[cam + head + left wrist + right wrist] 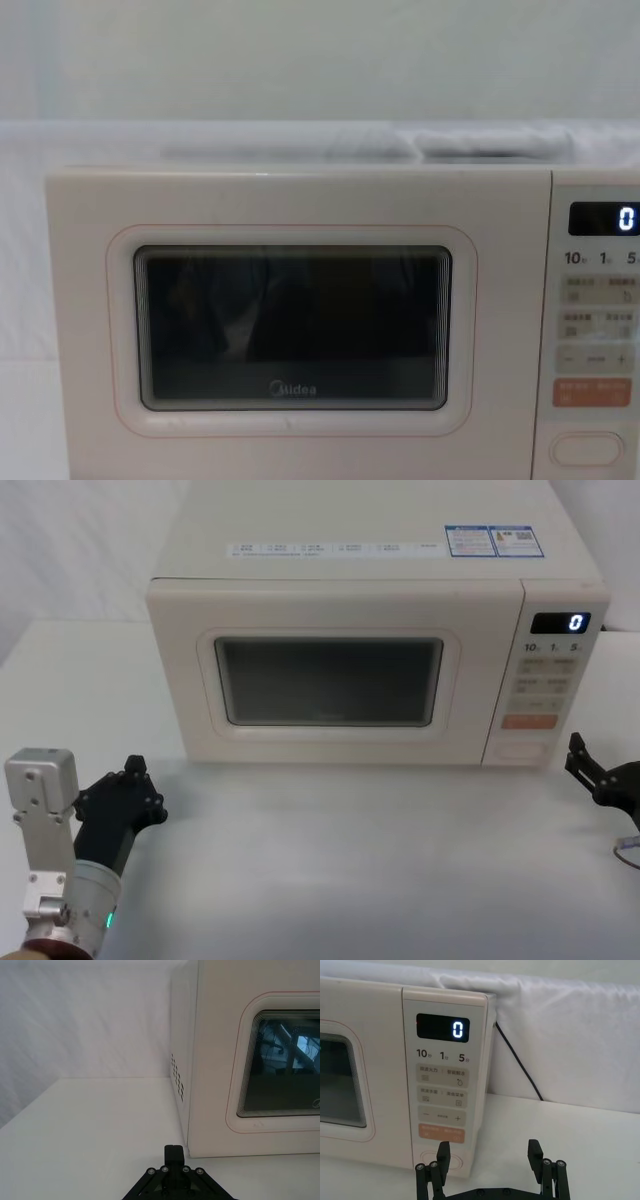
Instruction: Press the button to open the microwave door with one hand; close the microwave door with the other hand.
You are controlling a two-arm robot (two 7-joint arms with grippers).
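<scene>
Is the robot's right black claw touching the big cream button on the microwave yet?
Apart. In the head view the black right gripper hovers over the white table, off to the side of the wide cream oval button, jaws open, with bare table between them.

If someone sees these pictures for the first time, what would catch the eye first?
The cream microwave at the table's middle, its door shut and dark-windowed. Next the display glowing "0" on the panel at the right. The left tool and right tool wait low at either side.
</scene>
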